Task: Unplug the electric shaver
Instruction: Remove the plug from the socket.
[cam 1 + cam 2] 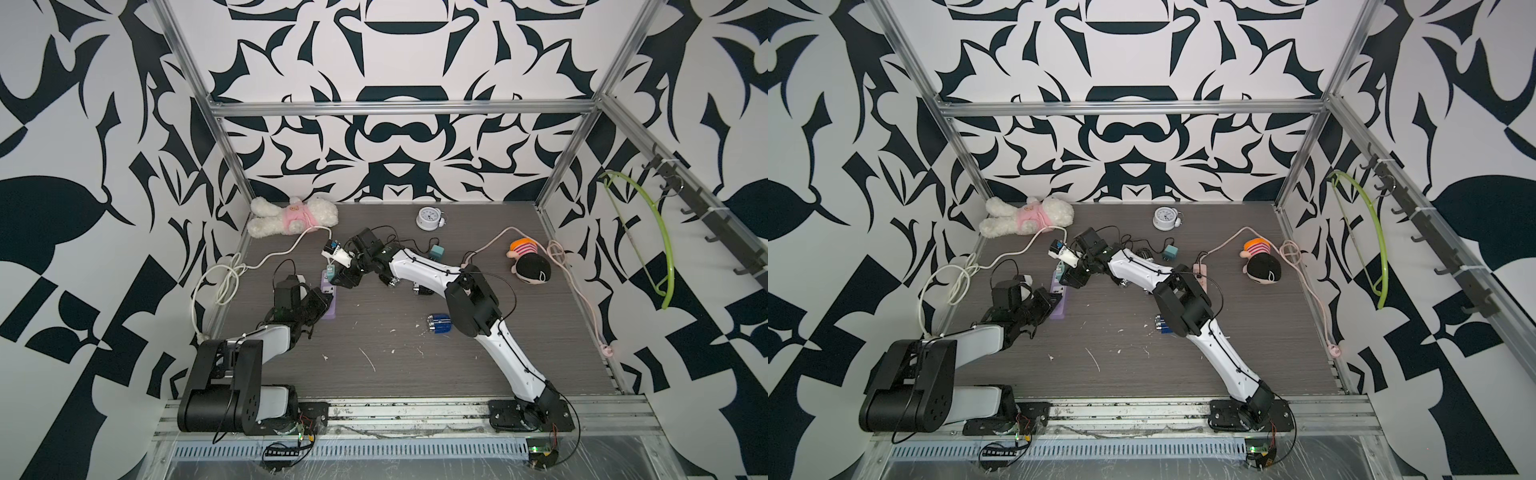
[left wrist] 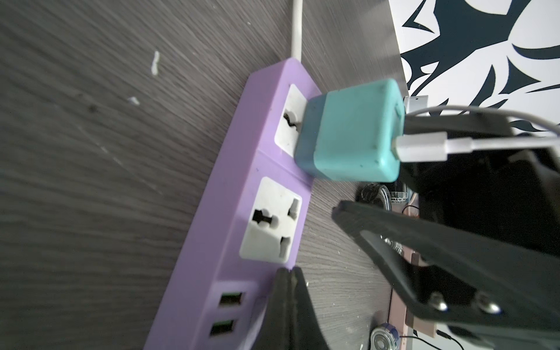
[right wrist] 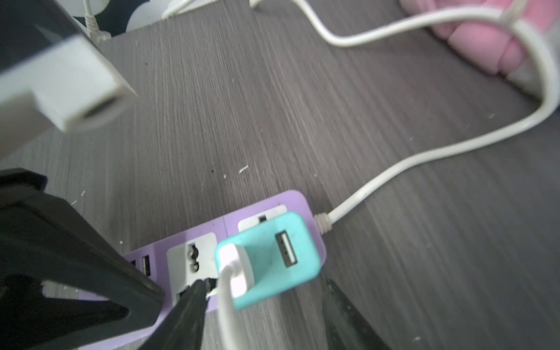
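My right tool [image 3: 265,285] is released, its jaws straddling the teal plastic cube charger [image 3: 269,257] without clamping it. My left tool [image 2: 288,274] is clenched on nothing, its tips pinning the purple plastic power strip [image 2: 257,165] to the grey wood-grain counter [image 3: 272,106]. The charger sits in the strip's end socket. It looks light, rigid and smooth, so I would pinch its flat sides, not the soft white cable [image 3: 227,303]. The white piece at my right wrist is the arm's own camera mount.

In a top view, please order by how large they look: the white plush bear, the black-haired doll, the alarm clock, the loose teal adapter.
1. white plush bear
2. black-haired doll
3. alarm clock
4. loose teal adapter
No two look alike.
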{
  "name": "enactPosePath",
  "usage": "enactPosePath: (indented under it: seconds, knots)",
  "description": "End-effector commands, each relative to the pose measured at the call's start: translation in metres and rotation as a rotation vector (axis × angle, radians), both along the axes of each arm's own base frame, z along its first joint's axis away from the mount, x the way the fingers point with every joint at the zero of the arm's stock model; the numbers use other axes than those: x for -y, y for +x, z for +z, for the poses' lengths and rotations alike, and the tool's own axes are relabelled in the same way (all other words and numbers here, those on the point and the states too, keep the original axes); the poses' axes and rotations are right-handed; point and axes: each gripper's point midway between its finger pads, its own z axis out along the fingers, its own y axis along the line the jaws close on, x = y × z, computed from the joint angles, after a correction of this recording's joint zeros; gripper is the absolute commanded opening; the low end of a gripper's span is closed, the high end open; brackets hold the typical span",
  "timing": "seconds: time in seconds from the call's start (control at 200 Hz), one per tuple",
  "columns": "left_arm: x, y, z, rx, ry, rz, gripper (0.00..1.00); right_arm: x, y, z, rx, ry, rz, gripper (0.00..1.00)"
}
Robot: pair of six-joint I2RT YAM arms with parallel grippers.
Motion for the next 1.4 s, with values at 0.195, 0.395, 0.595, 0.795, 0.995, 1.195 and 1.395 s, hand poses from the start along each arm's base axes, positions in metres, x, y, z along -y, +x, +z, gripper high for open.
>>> enactPosePath:
  seconds: [0.195, 0.395, 0.595, 0.795, 0.995, 1.195, 1.395]
  knots:
    - [-0.003, -0.02, -0.03, -0.124, 0.016, 0.001, 0.0, -0.019, -0.001, 0.035, 0.068, 0.084, 0.088, 0.64]
    - [-0.003, -0.019, -0.031, -0.129, 0.015, 0.001, 0.0, -0.023, -0.004, 0.026, 0.035, 0.086, 0.113, 0.64]
    - [-0.003, -0.019, -0.031, -0.128, 0.013, 0.0, 0.0, -0.025, -0.002, 0.021, 0.035, 0.07, 0.121, 0.64]
    - [-0.002, -0.018, -0.032, -0.132, 0.013, 0.0, 0.0, -0.026, 0.001, 0.022, 0.045, 0.081, 0.109, 0.61]
    - [-0.002, -0.019, -0.034, -0.135, 0.013, 0.0, 0.0, -0.027, 0.003, 0.026, 0.053, 0.092, 0.098, 0.34]
    - [-0.001, -0.019, -0.037, -0.142, 0.006, -0.002, 0.0, -0.023, 0.0, 0.039, 0.072, 0.112, 0.094, 0.17]
    - [0.0, -0.02, -0.04, -0.146, -0.005, -0.008, 0.0, -0.02, -0.003, 0.063, 0.098, 0.161, 0.084, 0.13]
